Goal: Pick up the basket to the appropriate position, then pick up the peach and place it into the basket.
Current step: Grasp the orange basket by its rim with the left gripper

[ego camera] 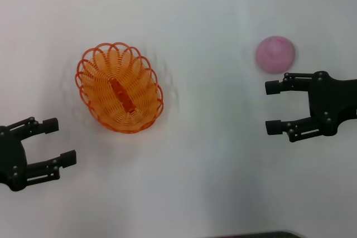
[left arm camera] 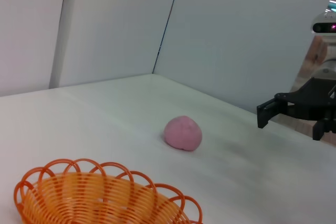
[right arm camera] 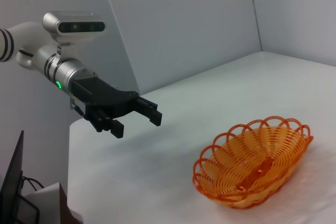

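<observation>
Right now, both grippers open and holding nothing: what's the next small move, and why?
Probably bring the left gripper toward the basket's near rim. The basket sits empty on the table, nearest that arm, jaws already open. The peach lies apart by the right gripper and can wait.

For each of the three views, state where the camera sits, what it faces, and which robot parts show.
Head: above, facing down at the white table, oval orange openwork basket, round pink peach; left gripper and right gripper open.
Left wrist: low, across basket to peach; right gripper.
Right wrist: toward basket; left gripper.
All share the basket.
</observation>
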